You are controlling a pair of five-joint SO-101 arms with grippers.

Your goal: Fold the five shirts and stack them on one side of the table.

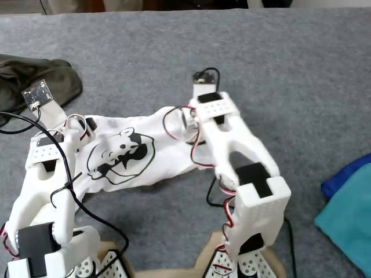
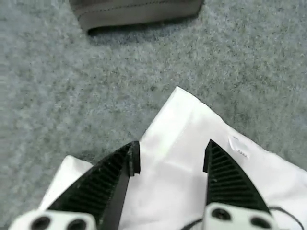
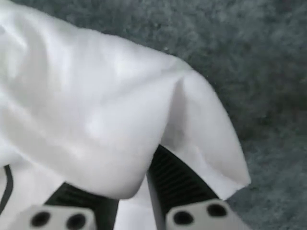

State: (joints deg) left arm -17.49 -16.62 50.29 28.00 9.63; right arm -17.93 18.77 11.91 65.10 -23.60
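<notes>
**White shirt gripped at one end, straddled at the other**

Fingers (image 2: 108, 179) of the left gripper (image 2: 171, 158) stand apart over a corner of the white shirt (image 1: 124, 153); cloth lies between them and nothing is pinched. Those of the right gripper (image 3: 144, 163) converge into a raised fold of the same shirt; their tips are buried under the cloth, so I judge them clamped on it.

In the high view the shirt lies left of centre, print upward; its long axis runs left to right across the frame, climbing a little toward the right. The left gripper sits at the left end; the right gripper sits at the right end, where the fabric is bunched.

That is the relation the coming move seems to turn on: each arm already has its nearer end, and the free corner lies directly under the left fingers, which have yet to close on the cloth.

Further out, a dark olive shirt (image 1: 40, 78) lies crumpled at the upper left, near the left gripper but apart from the white one; blue and teal shirts (image 1: 348, 208) lie at the right edge, well apart; all rest on the grey table (image 1: 290, 69).
</notes>
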